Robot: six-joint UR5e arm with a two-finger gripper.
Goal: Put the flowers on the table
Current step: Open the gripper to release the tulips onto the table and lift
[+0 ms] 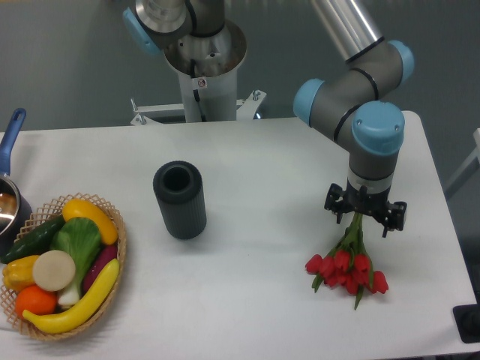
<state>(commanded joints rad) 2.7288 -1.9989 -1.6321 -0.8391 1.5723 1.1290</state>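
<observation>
The flowers (346, 268), a small bunch of red tulips with green stems, lie on the white table (255, 300) near its right front. Their red heads point toward the front edge and the stems run back toward the arm. My gripper (365, 212) hangs just over the stem ends, pointing down. It is open, with its two black fingers spread wide on either side of the stems and no visible grip on them.
A dark upright cylinder (180, 199) stands left of centre. A wicker basket (121, 234) of vegetables sits at the front left, with a pot (9, 204) behind it. The arm's base (202, 67) is at the back edge. A black block (469, 322) is at the front right corner.
</observation>
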